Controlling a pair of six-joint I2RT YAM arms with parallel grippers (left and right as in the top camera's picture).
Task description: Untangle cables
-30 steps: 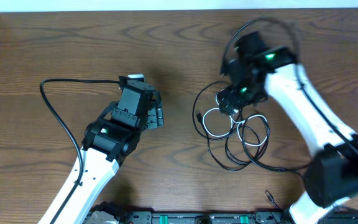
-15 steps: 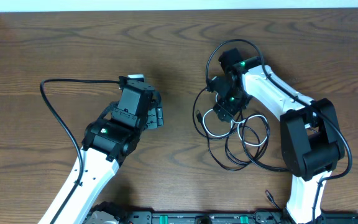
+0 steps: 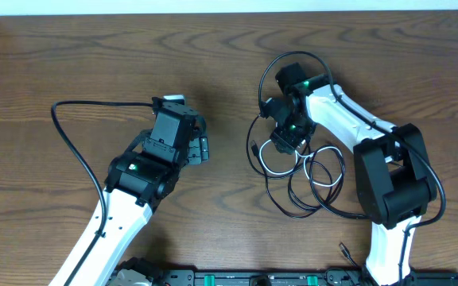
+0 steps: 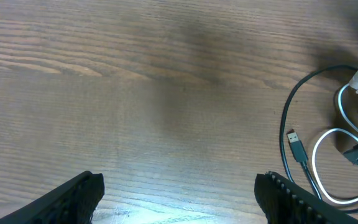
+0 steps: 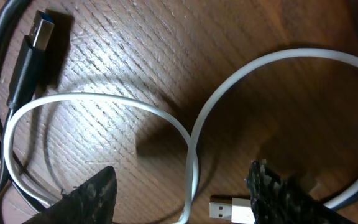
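Two fingers (image 5: 89, 199) of the right gripper (image 5: 182, 171) are standing spread apart in the right wrist view, pinching nothing. The white cable (image 5: 104, 102) is running down through the gap between them, crossing over itself there in a loop, and I cannot tell whether either finger is touching it. A white USB plug (image 5: 229, 208) is lying just beside the finger on the right of that view. Further out, at the upper left, a black cable (image 5: 23, 68) with a metal-tipped plug is lying on the wood and curving around the outside of the white loop. From overhead, this gripper is pointing down at the upper left edge of the tangle (image 3: 308, 179), where thin black loops are overlapping white ones on the right half of the table (image 3: 94, 48). The tangle is spreading from the gripper toward the robot's side of the table. One loose black plug end (image 3: 344, 250) is lying apart from the loops, near the base of the right arm. The left gripper (image 4: 179, 186) is hanging with its fingers wide apart over bare wood, gripping nothing. Only the right edge of its view is catching part of the tangle, a black plug and a white loop. Overhead, it is sitting left of the cables, well apart from them. A thick black wire (image 3: 66, 131) is arcing from the left arm across the left side of the table
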